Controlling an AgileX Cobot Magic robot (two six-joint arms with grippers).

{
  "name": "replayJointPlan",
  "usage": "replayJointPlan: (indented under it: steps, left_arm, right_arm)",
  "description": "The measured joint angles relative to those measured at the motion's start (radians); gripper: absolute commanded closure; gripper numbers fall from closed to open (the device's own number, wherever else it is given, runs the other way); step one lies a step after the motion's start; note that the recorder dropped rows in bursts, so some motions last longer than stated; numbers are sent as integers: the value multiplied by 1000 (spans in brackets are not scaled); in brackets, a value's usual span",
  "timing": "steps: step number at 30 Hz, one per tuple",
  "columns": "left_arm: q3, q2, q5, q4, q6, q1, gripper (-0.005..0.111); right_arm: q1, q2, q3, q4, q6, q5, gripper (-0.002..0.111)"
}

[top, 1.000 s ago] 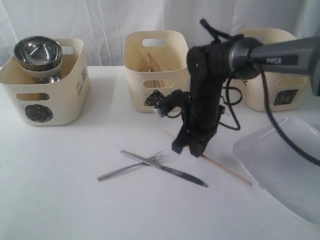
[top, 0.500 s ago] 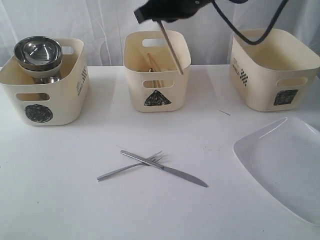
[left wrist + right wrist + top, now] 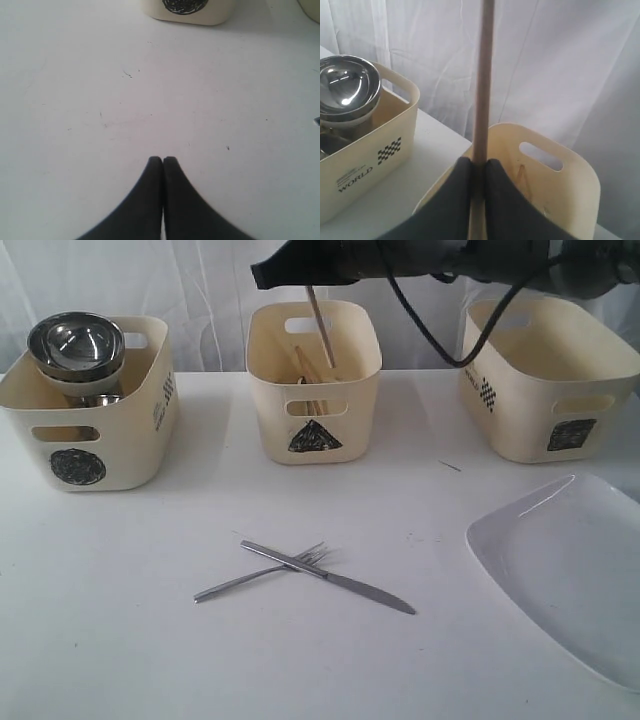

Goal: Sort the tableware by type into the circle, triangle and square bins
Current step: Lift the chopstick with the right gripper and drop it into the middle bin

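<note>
- Holding one chopstick (image 3: 321,330) in a narrow pinch, our right tool (image 3: 303,278) hangs above the triangle bin (image 3: 350,390).
- The next move turns on one relation. The bin's mouth lies directly below the tool, and the stick's long axis runs nearly upright from the jaws, leaning a little. Its lower end is over the opening and, as far as we can judge, already past the rim.
- We reckon that letting go would drop it beside the other chopstick (image 3: 303,362), which leans inside the same bin.
- This arm is plainly the nearer one. Our left tool (image 3: 162,160) is shut on nothing, low over bare desk (image 3: 100,100), with the circle bin (image 3: 187,10) ahead of it.
- A second ago the right tool was down at the desk, closed on the stick where it lay flat. Half a second ago it was already up over the bin with the stick slanting further. Now the stick hangs steeper and sits better inside the mouth.
- The fork (image 3: 262,573) and knife (image 3: 345,583) lie crossed on the desk well below the right tool, unmoved across all three exterior pictures. The plate (image 3: 570,570) has not moved either and is still to be sorted.
</note>
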Motion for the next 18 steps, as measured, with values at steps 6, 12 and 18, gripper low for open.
replayJointPlan:
  steps: [6,12,18]
  left_arm:
    - [0,0,0,0,0,0,107]
    - [0,0,0,0,0,0,107]
    - [0,0,0,0,0,0,107]
  right_arm:
    - [0,27,54,0,0,-224,108]
    - [0,96,102,0,11,-423,108]
    - [0,202,107,0,21,-550,87]
